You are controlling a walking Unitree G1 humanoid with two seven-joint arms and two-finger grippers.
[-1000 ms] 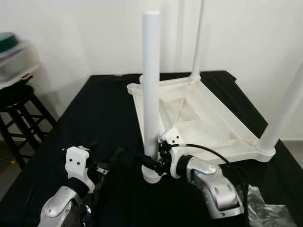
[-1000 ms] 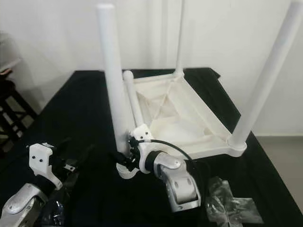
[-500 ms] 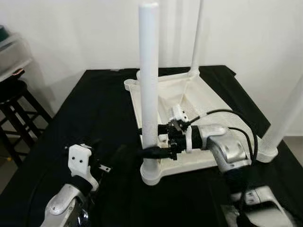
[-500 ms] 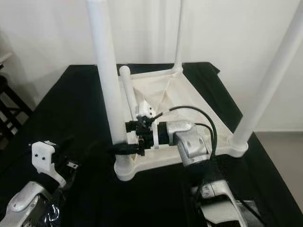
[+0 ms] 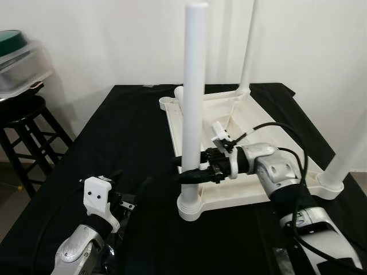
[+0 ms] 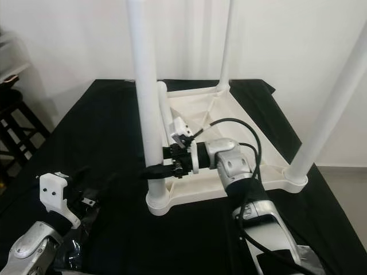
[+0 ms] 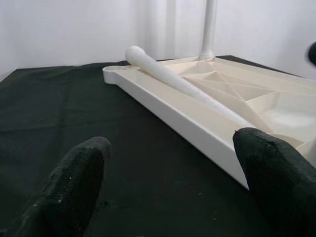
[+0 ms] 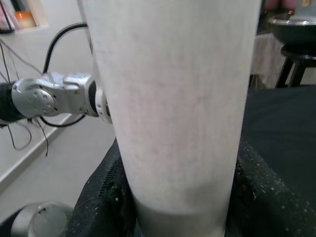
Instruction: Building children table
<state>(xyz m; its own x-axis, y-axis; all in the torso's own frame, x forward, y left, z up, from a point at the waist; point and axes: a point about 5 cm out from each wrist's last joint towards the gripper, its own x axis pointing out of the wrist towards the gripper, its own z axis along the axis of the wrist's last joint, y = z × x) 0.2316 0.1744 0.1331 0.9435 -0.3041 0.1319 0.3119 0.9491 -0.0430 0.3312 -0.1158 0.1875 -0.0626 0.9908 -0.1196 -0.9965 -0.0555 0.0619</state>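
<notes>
While you look through the left eye view, your right gripper (image 5: 186, 175) is clamped on the smooth white plastic table leg (image 5: 194, 103) standing upright in the near left corner socket of the upturned white plastic tabletop (image 5: 269, 186). That tabletop lies on the black cloth-covered worktop (image 5: 123, 137), with bare cloth to its left and in front. A dark wooden stool (image 5: 26, 123) stands just off the worktop's left edge.

From the right eye view, your left gripper (image 6: 94, 182) hovers low over the cloth near the front edge.

Seen by your left wrist, its fingers (image 7: 79, 173) are spread wide; a loose white leg (image 7: 173, 79) lies along the ribbed tray's rim.

At your right wrist, textured black pads (image 8: 106, 197) hug the matte leg on both sides.
</notes>
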